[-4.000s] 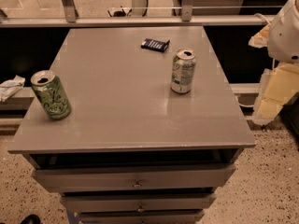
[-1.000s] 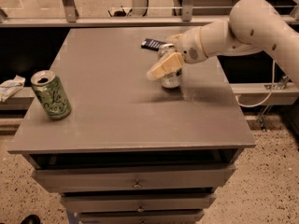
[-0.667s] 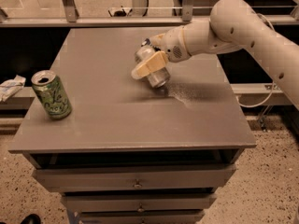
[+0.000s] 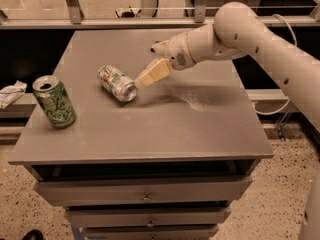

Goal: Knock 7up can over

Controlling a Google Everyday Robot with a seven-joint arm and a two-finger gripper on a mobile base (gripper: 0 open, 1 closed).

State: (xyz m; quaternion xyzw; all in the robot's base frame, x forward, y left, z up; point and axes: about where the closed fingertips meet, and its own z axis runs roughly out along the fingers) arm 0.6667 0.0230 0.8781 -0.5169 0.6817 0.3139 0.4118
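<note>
The 7up can [image 4: 116, 83], silvery-white with green markings, lies on its side on the grey table top [image 4: 165, 129], left of centre, its base end toward the front right. My gripper [image 4: 152, 74] hangs just right of the can, at its lower end, at the tip of the white arm [image 4: 235, 31] that reaches in from the right. I cannot tell whether it touches the can.
An upright bright green can [image 4: 54, 102] with cursive lettering stands near the table's left edge. A wet-looking patch [image 4: 197, 100] marks the top right of centre. Drawers [image 4: 145, 196] sit below the front edge. A metal rail [image 4: 100, 21] runs behind the table.
The arm swept left across the table. The 7up can, upright at the right 4 s ago, has tipped over and ended up lying left of centre. The dark packet at the back no longer shows.
</note>
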